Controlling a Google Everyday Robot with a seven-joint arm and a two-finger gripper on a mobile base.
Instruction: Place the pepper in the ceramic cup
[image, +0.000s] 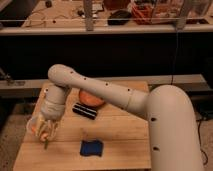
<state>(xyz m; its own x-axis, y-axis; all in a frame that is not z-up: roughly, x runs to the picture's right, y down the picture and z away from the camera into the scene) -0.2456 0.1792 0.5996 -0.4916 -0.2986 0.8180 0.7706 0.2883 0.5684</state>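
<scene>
My gripper (45, 132) hangs fingers-down over the front left part of the wooden table (125, 135). It is shut on the pepper (37, 129), which shows as a small orange patch between the fingers, with a green bit pointing down below them. A pale rounded shape (30, 124) at the gripper's left side looks like the ceramic cup. The fingers hide most of it, and I cannot tell whether the pepper is over it or beside it.
A shallow orange bowl (93, 99) sits mid-table behind the arm, with a black ridged object (85, 111) just in front of it. A blue sponge (92, 148) lies near the front edge. The table's left edge is close to the gripper. A cluttered shelf runs behind.
</scene>
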